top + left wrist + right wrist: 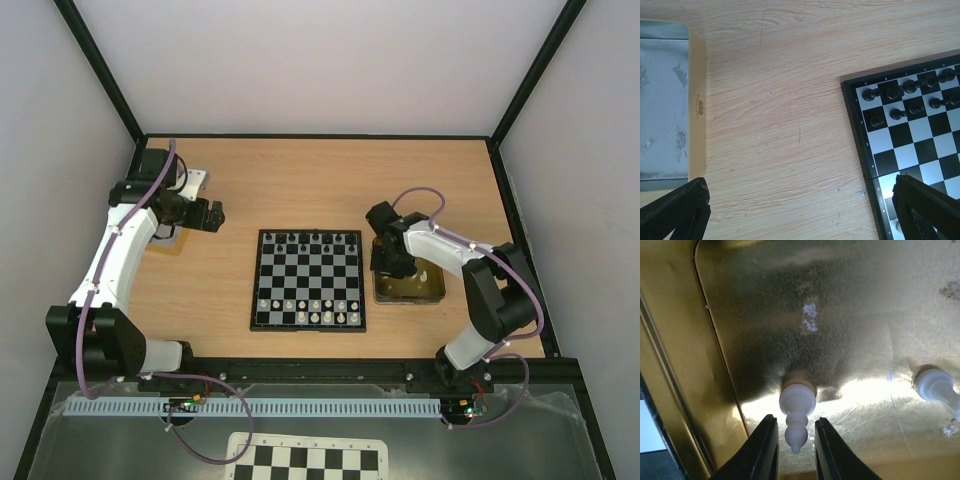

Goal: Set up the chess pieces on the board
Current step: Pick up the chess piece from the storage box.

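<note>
My right hand [796,450] sits low in the gold tin tray [850,315], narrowed around a standing white bishop [797,410], slim gaps showing, not gripping. My left hand [800,210] hangs wide open and empty, with the board [852,115] under one finger.

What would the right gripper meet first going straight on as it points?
The right gripper would likely meet the small white plastic chess piece between its fingers, then the shiny gold tin tray; depth unclear.

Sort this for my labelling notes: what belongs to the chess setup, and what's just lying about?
Job: board, white chess pieces on it, loose white pieces in the gold tin tray.
Lying about: grey tin, unframed checker sheet.
</note>
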